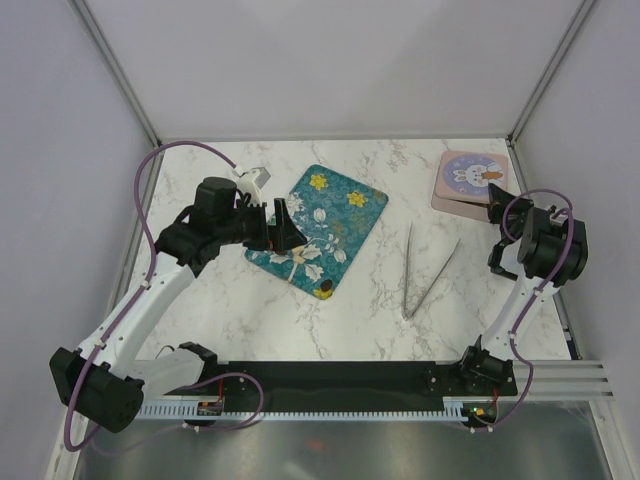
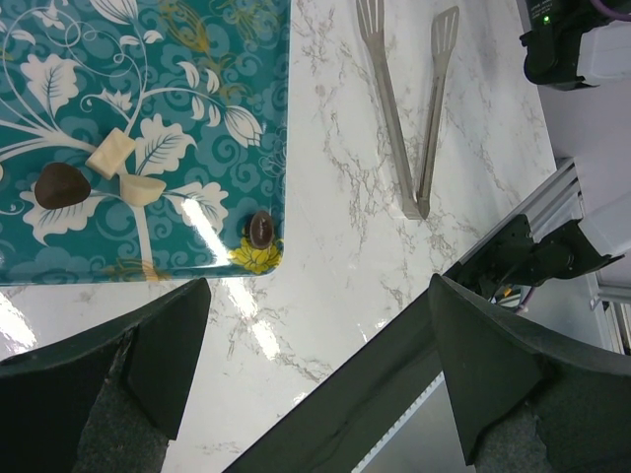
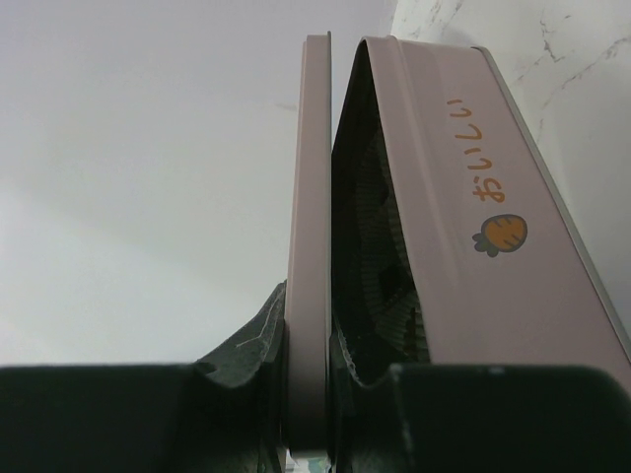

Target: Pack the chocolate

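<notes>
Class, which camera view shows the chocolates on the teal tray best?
Left wrist: four chocolates show clearly on the tray, two brown, two tan. Top external shows one dark piece at the tray's near corner and tan pieces by the left gripper's fingers. Right wrist shows none, only the pink tin.

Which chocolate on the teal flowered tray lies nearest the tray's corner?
The dark brown oval chocolate, alone by the corner; the other three cluster farther in.

Four chocolates lie on the teal tray, just ahead of the open left gripper. A dark brown rounded piece, a tan square and a tan wedge huddle beyond one finger. A dark oval sits apart at the tray's corner, nearer the gap between the fingers.
</notes>
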Controlling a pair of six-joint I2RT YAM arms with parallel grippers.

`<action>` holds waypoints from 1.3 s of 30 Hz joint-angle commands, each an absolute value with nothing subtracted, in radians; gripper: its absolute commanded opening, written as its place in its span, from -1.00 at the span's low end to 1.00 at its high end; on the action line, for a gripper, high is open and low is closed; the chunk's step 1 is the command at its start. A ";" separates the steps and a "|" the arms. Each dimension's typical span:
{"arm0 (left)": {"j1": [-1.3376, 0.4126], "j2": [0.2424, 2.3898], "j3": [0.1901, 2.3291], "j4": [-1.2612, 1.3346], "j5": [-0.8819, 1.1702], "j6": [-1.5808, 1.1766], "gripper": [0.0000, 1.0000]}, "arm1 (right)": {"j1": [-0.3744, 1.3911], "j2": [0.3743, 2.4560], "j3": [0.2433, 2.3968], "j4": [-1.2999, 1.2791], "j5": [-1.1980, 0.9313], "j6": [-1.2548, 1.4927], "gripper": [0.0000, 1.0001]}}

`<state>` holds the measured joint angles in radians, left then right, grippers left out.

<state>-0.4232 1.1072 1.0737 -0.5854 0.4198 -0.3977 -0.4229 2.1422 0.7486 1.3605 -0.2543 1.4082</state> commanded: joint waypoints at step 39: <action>-0.426 1.068 1.072 -0.598 0.391 -0.334 0.99 | -0.436 2.065 0.727 1.313 -0.193 1.289 -0.35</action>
<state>-0.4232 1.0981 1.0737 -0.5972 0.4107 -0.3748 -0.4244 2.1036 0.7338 1.3365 -0.2283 1.3201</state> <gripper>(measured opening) 0.993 0.321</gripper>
